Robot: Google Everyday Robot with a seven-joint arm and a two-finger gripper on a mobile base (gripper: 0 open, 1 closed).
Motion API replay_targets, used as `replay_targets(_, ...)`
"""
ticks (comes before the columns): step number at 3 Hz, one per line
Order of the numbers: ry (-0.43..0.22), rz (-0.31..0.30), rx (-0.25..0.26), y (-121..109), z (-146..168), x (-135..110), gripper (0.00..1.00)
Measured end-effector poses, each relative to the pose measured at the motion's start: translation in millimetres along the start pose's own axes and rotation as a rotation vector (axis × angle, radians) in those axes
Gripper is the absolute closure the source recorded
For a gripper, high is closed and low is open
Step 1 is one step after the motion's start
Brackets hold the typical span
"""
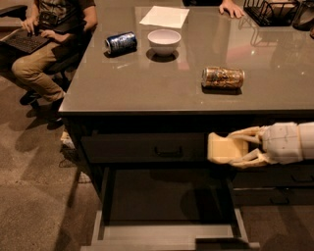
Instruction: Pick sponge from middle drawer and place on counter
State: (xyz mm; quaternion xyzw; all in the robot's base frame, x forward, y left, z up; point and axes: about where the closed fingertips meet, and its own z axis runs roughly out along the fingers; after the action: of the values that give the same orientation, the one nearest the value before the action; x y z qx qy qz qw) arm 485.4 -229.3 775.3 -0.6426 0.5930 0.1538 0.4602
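Note:
My gripper (pixel 234 148) comes in from the right edge and is shut on the pale yellow-tan sponge (pixel 222 148). It holds the sponge in the air in front of the top drawer front, just below the counter's edge and well above the floor of the open middle drawer (pixel 167 196). The drawer is pulled out, its dark floor bare, its lighter grey front edge (pixel 167 234) at the bottom. The glossy grey-brown counter (pixel 162 81) lies above.
On the counter lie a gold-brown can (pixel 222 77) on its side, a blue can (pixel 120 42) on its side, a white bowl (pixel 164 41), a paper sheet (pixel 164 16) and a wire basket (pixel 272 11). A seated person (pixel 44 44) is at left. The top drawer's handle (pixel 168 151) is left of the sponge.

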Motion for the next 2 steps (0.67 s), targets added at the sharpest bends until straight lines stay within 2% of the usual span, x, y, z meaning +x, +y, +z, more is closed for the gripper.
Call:
replay_targets(1,0.020,-0.050,0.031,-27.8,-27.4,-17.7,1.00)
replay_targets(2,0.020,-0.050,0.031,-27.8,-27.4,-17.8,1.00)
